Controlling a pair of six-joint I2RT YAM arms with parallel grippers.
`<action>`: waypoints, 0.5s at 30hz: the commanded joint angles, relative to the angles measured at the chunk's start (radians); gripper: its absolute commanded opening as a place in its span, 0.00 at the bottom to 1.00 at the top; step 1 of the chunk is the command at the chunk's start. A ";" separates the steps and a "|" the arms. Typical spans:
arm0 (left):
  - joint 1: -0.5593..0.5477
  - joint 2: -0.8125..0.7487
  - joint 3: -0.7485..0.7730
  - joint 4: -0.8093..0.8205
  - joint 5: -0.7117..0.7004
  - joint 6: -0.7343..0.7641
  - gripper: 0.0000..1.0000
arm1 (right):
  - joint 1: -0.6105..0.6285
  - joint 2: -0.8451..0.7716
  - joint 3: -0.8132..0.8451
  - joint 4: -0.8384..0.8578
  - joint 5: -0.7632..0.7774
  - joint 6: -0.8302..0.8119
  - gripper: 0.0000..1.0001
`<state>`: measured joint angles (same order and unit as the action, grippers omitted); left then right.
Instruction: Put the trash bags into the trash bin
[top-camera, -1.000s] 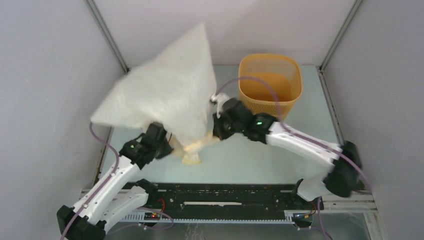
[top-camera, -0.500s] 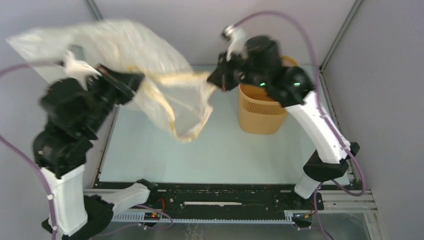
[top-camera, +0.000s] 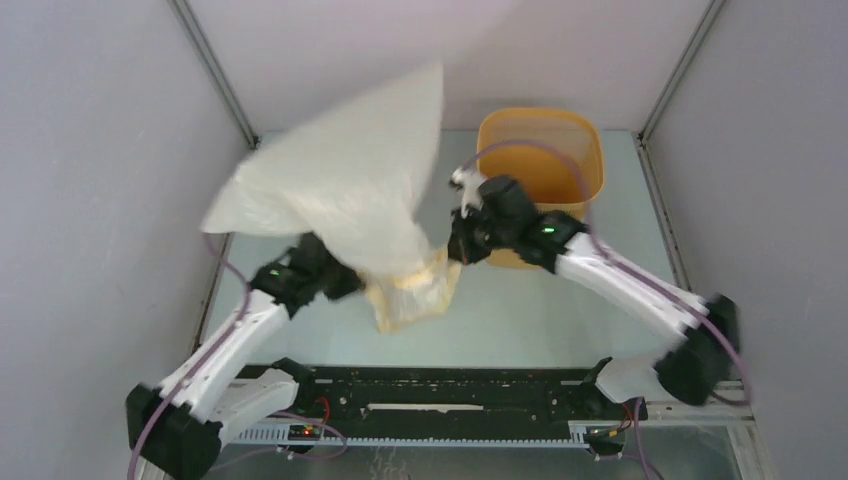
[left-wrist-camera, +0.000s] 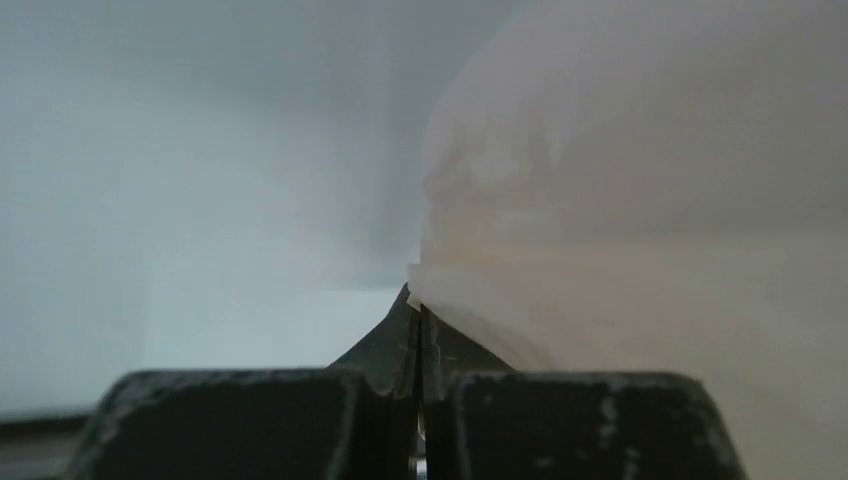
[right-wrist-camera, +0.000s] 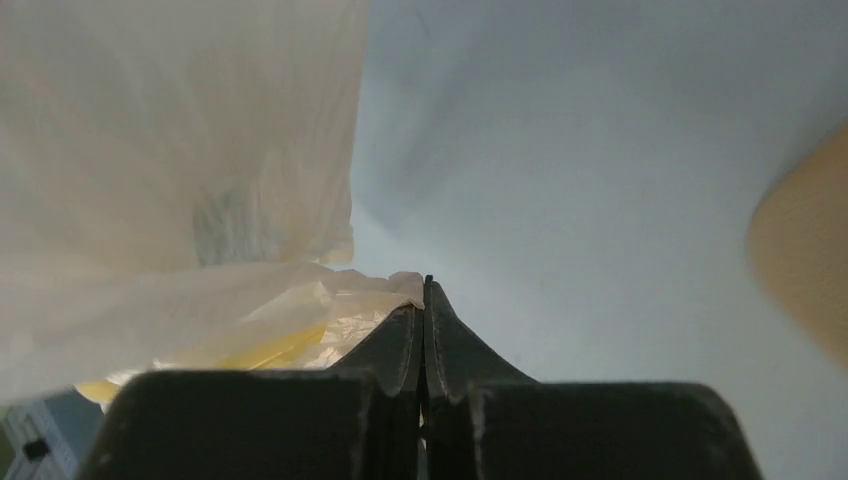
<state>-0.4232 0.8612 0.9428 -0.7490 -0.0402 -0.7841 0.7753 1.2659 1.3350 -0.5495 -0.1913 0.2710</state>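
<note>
Arms low again after the swing; left pincer (left-wrist-camera: 415, 308) and right pincer (right-wrist-camera: 425, 292) both tight on the trash bag (top-camera: 340, 180)

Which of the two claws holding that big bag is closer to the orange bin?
The right gripper: it sits just beside the trash bin, while the left gripper holds the trash bag on the far side.

The trash bag (top-camera: 350, 190), thin translucent cream plastic, is ballooned up off the table (top-camera: 560, 320) into a tall peaked shape over the left half, its tip toward the far edge. Its crumpled yellowish mouth hangs lowest, near the table's middle. The trash bin (top-camera: 540, 113), orange-tan with a rounded-square rim, stands upright and open at the far right corner, apart from the bag.
</note>
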 joint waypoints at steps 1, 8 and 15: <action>-0.074 -0.122 -0.310 -0.035 0.118 -0.137 0.00 | 0.015 0.152 -0.217 -0.114 -0.178 0.096 0.00; -0.052 -0.142 -0.059 0.029 0.227 -0.052 0.00 | 0.010 0.103 -0.099 -0.087 -0.205 0.112 0.00; -0.042 0.198 0.910 -0.249 0.039 0.175 0.00 | -0.043 0.256 0.698 -0.408 -0.164 0.015 0.00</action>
<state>-0.4709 0.9829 1.4254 -0.9047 0.1192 -0.7544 0.7326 1.4879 1.6661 -0.8017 -0.3698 0.3431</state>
